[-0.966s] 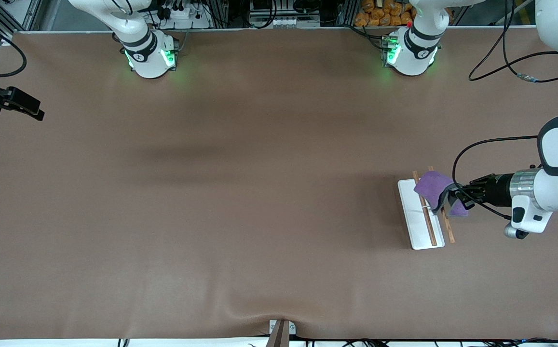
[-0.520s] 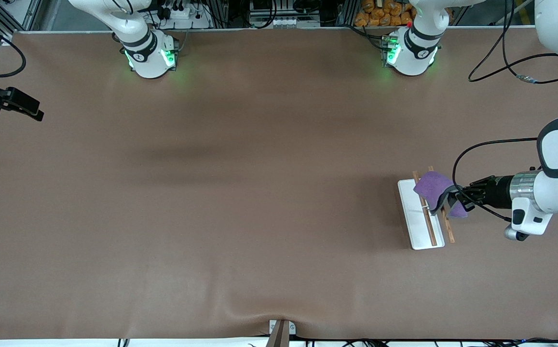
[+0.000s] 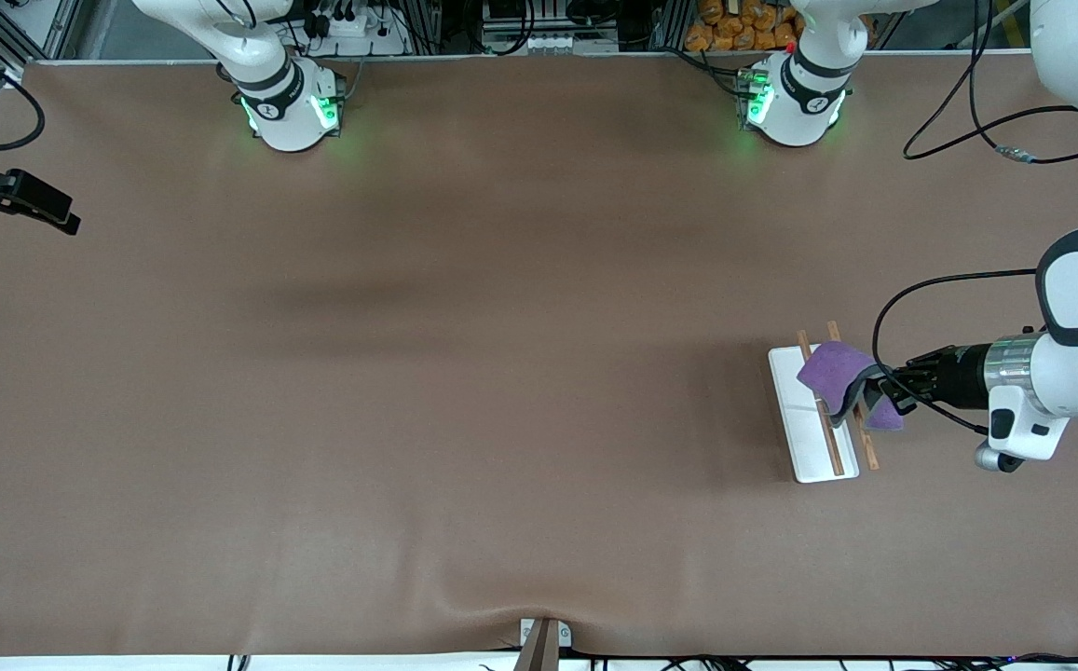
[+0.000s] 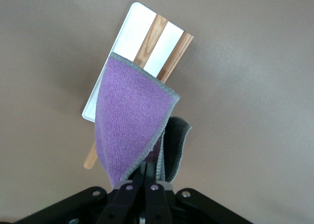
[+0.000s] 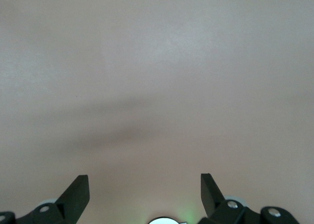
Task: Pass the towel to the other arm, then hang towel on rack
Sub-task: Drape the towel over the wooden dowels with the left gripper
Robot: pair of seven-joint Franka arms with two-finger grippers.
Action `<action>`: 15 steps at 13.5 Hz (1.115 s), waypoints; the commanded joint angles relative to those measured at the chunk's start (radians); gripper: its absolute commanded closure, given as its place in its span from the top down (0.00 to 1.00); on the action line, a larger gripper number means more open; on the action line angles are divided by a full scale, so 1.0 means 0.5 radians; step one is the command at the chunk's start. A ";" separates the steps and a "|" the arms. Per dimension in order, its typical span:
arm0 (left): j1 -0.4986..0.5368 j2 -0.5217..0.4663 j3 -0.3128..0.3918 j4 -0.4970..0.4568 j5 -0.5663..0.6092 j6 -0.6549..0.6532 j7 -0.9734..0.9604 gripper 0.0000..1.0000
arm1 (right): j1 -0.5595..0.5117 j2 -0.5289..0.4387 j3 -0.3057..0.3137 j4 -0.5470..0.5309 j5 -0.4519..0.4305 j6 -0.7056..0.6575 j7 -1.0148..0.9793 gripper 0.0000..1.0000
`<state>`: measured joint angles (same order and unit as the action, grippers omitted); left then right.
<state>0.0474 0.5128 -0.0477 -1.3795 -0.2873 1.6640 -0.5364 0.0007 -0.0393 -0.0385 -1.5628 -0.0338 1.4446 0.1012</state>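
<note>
Your left gripper (image 3: 877, 390) is clenched on the towel (image 3: 839, 371), pinching one edge of it over the rack (image 3: 813, 421) at the left arm's end of the desk (image 3: 464, 373). The purple cloth hangs folded from the closed fingers, its dark grey underside curling out beside the fold, and it covers the part of the two wooden rods (image 4: 156, 40) farther from the front camera. The rack's white base lies flat on the desk. Your right gripper (image 5: 145, 192) waits released, fingers spread wide, over bare desk at the right arm's end.
</note>
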 commanded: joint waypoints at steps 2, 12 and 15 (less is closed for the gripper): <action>-0.009 0.048 -0.003 0.071 0.029 0.028 -0.029 0.00 | -0.038 -0.004 0.022 0.012 0.006 0.004 0.019 1.00; 0.019 0.119 0.000 0.065 0.029 0.031 -0.013 0.00 | -0.051 -0.001 0.022 0.015 0.009 0.007 0.019 1.00; 0.016 0.146 0.003 0.065 0.029 0.031 -0.010 0.00 | -0.060 -0.001 0.022 0.018 0.009 0.004 0.019 1.00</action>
<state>0.0554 0.5663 -0.0444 -1.3712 -0.2873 1.6795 -0.5364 -0.0085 -0.0393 -0.0385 -1.5625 -0.0338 1.4470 0.1028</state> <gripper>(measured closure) 0.982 0.000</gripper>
